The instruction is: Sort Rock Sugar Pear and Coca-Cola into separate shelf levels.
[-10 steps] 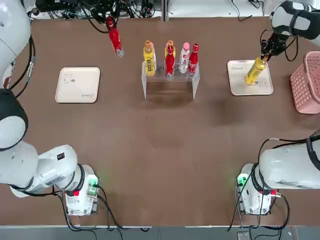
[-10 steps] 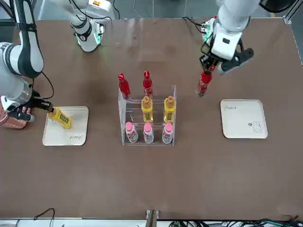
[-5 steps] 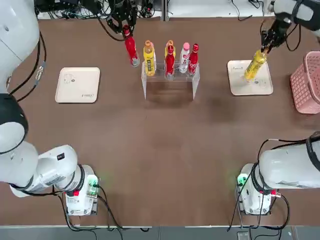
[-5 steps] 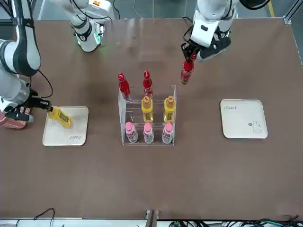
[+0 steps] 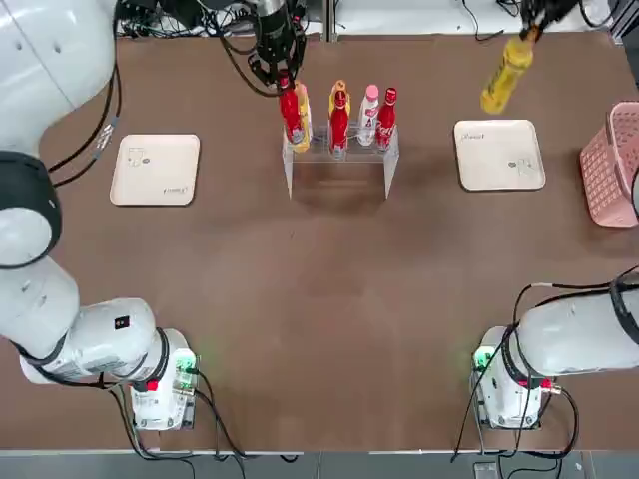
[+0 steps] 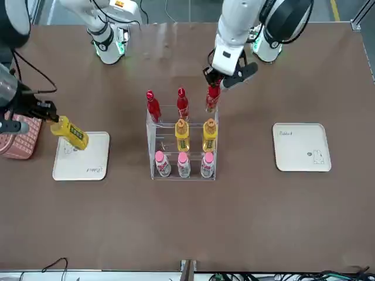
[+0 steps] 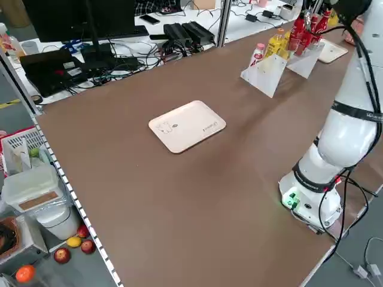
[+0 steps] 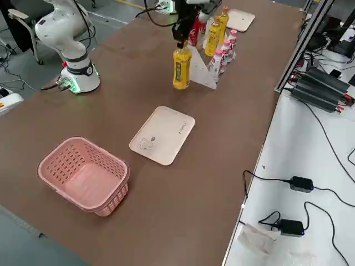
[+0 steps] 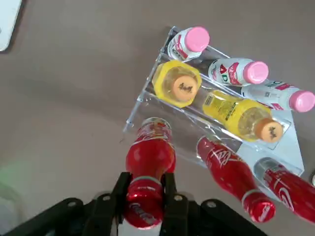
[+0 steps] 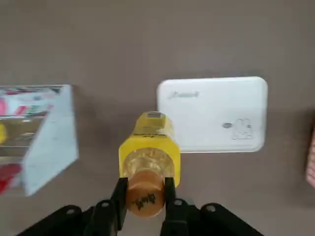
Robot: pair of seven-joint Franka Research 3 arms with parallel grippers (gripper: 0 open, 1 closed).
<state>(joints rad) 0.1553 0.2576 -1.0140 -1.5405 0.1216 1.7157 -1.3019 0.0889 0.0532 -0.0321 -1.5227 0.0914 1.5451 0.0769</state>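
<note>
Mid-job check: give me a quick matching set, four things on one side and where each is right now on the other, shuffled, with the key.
Things:
1. Cola bottle in the left gripper
2. Yellow pear bottle in the right gripper
3. Pink-capped bottles
4. Pink basket

Places:
A. Lowest row of the clear rack
B. On the table beyond the tray, empty
C. Held in the air above the tray on the robot's right
D. Held by its cap at the rack's red row, next to two cola bottles

Pairs: 1-D, 2-C, 3-A, 4-B
</note>
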